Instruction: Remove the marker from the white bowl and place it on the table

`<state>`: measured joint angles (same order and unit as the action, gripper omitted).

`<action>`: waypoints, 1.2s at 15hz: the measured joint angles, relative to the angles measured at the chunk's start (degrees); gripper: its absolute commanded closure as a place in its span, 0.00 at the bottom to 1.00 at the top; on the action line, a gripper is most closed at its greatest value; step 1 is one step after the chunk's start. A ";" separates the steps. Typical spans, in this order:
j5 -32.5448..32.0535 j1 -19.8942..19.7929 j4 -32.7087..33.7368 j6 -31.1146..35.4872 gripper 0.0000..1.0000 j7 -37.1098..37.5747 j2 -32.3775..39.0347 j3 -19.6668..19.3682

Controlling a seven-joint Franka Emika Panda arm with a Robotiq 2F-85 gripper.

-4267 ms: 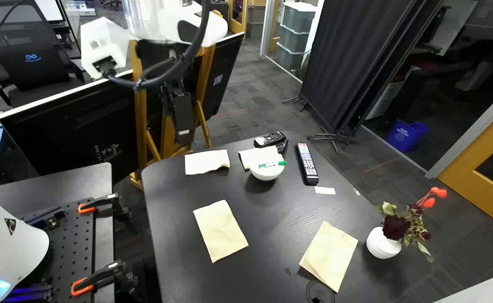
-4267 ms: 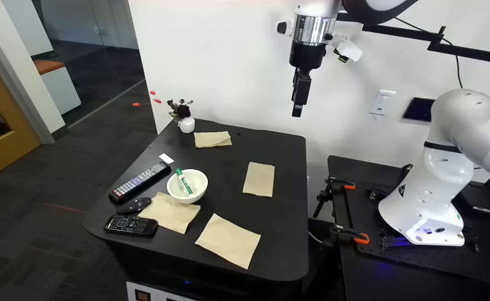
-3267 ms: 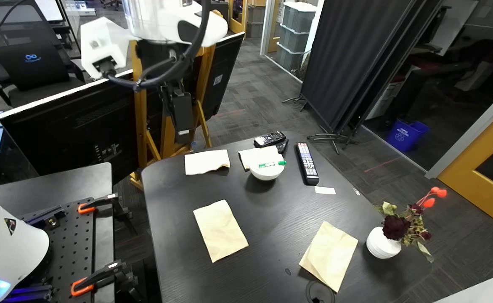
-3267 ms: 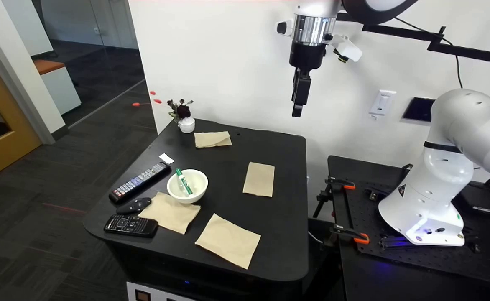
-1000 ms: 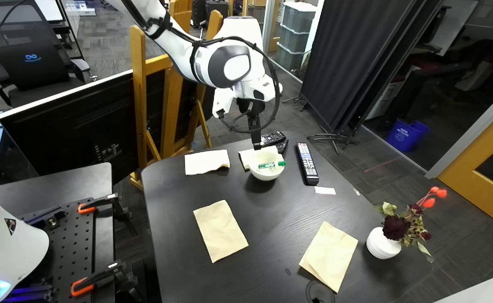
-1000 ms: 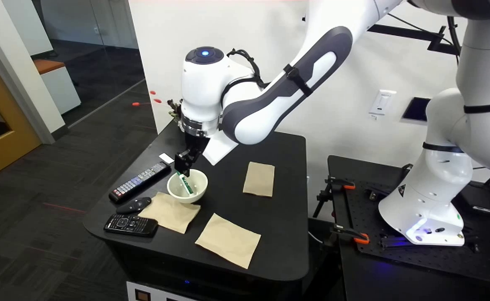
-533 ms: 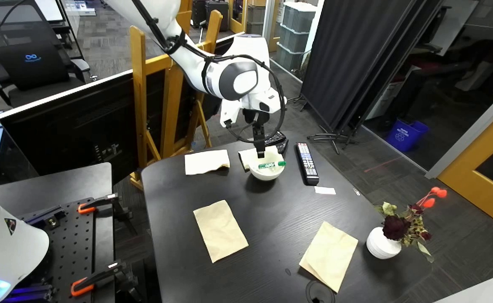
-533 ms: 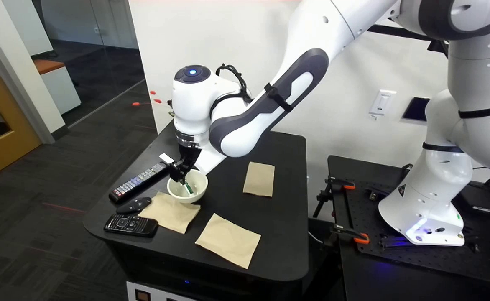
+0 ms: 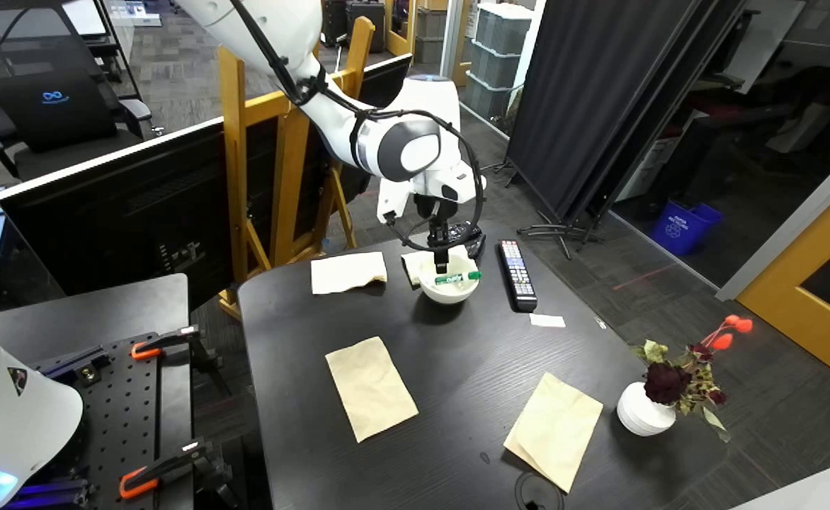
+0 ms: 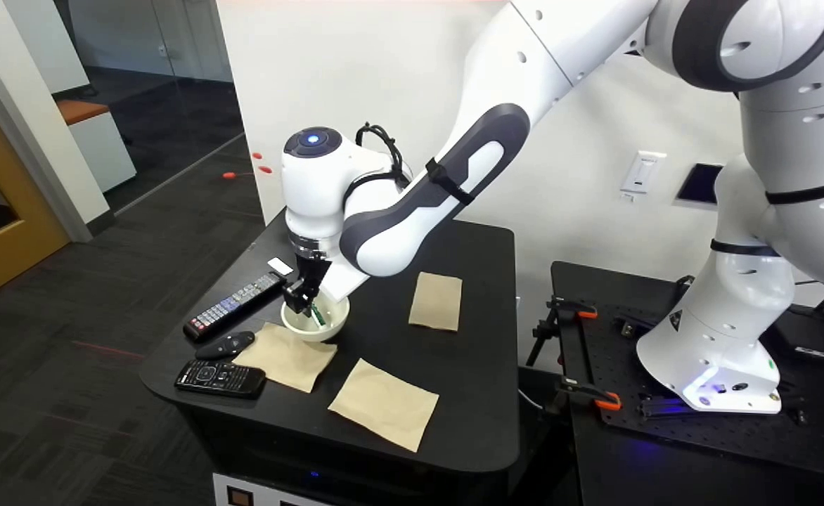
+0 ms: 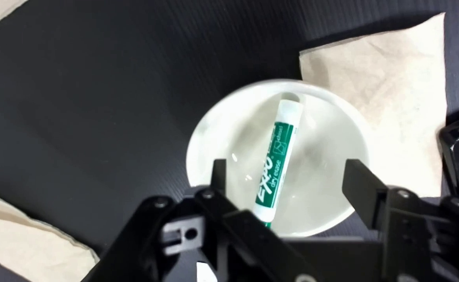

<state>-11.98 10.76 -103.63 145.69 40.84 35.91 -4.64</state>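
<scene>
The marker (image 11: 278, 160), white with a green label, leans inside the white bowl (image 11: 323, 164). In an exterior view its green cap end rests over the rim, and the marker (image 9: 457, 278) lies across the bowl (image 9: 445, 296). In an exterior view the gripper partly hides the marker (image 10: 319, 318). The bowl stands on the black table (image 9: 457, 368), beside a paper napkin. My gripper (image 11: 284, 168) is open, its fingers spread on both sides of the marker without touching it. In both exterior views the gripper (image 9: 441, 265) (image 10: 301, 302) is pointing down, low over the bowl.
Black remotes (image 9: 518, 276) (image 10: 221, 379) lie near the bowl. Flat paper napkins (image 9: 372, 388) (image 10: 384, 404) are spread about the table. A white card (image 9: 547, 321) lies near the long remote. A white vase with flowers (image 9: 645, 409) stands at the table's far end from the bowl.
The arm has swung from high beside the table to over the bowl, then come down further in the last second. The marker and bowl look unmoved.
</scene>
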 measured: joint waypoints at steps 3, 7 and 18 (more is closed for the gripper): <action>0.40 0.10 1.29 -0.27 0.30 0.00 1.43 -0.17; 1.01 0.31 2.82 -0.78 0.28 -0.01 2.97 -0.51; 1.53 0.29 8.37 -3.99 0.39 -0.04 7.38 -2.06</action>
<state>-10.46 11.06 -95.27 141.70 40.80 43.28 -6.69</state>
